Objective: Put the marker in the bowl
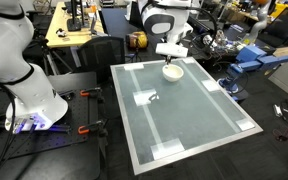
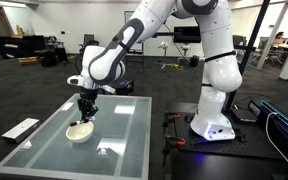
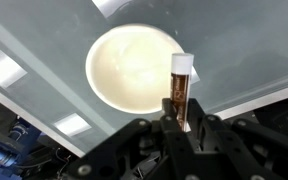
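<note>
Tool clamped on marker: dark barrel between jaws, pale end projecting. Marker held above bowl, near bowl's rim, not yet inside. Bowl rests on glass desk. Marker judged light, rigid, smooth and round, so liable to slip or roll; grip across mid-barrel advised. Bowl probably light, may skid if struck.
</note>
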